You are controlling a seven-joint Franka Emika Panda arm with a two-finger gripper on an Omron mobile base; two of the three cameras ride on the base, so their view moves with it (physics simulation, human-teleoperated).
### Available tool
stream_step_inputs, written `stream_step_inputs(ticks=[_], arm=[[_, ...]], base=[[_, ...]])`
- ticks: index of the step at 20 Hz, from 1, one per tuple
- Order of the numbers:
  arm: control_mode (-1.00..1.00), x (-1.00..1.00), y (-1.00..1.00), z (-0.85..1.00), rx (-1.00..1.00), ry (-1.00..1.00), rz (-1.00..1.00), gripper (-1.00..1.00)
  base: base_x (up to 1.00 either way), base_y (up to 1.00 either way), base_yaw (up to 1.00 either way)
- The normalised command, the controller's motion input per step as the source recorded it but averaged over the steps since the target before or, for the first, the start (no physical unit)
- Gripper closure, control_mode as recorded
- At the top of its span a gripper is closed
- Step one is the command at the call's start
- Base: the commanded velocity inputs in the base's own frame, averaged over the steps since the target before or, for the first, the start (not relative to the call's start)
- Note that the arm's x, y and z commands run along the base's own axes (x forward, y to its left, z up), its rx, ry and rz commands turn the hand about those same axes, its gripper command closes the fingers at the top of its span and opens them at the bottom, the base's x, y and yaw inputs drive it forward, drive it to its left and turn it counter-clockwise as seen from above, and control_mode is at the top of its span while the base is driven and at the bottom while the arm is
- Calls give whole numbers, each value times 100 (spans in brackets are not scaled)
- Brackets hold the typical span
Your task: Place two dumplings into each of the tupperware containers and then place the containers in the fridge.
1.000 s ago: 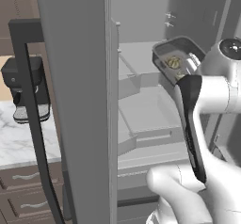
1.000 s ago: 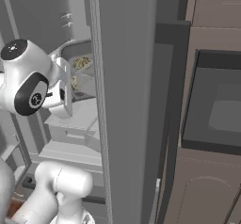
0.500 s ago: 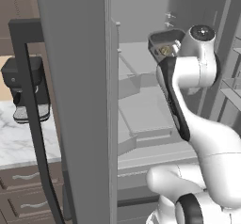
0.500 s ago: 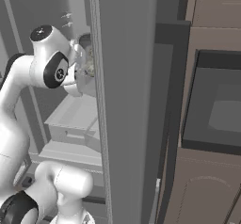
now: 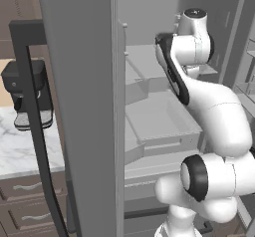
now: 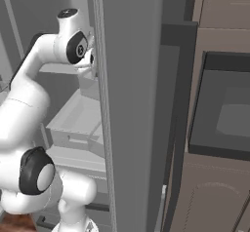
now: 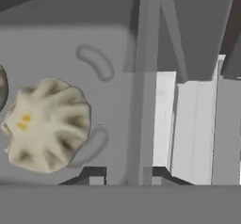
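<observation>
In the hand view my gripper [image 7: 123, 177] is shut on the side wall of the dark grey tupperware container [image 7: 113, 44], with one small dark fingertip [image 7: 96, 176] inside the wall and the other outside. A beige wrinkled dumpling [image 7: 47, 124] lies on the container's floor, and the edge of a second dumpling [image 7: 1, 87] shows at the left border. My arm [image 5: 191, 42] reaches deep into the open fridge [image 5: 79, 81] at upper-shelf height and hides the hand and container in the left base view. In the right base view the wrist [image 6: 78, 48] is beside the fridge door's edge [image 6: 132, 104].
Pale shelves [image 7: 188, 124] lie past the container. Below the arm are a fridge drawer [image 5: 159, 121] and lower shelves [image 6: 78, 119]. A black coffee machine [image 5: 27, 96] stands on the marble counter at the left. A dark built-in microwave [image 6: 224, 114] is right of the fridge.
My arm has stretched up and further into the fridge, carrying the container along. The container, plainly seen in the base views before, is now hidden behind my arm.
</observation>
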Motion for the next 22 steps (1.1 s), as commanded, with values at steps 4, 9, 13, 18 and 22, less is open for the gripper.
stream_step_inputs(ticks=[4,9,13,18,22], arm=[[-100,54,-14,0,0,4,0,100],[-100,34,-15,-1,0,0,0,100],[-100,16,-18,-29,0,-16,0,100],[-100,23,-13,-30,0,-16,0,100],[-100,7,0,-5,0,-2,0,100]], base=[[0,0,0],[0,0,0],[0,0,0],[0,0,0],[0,0,0]])
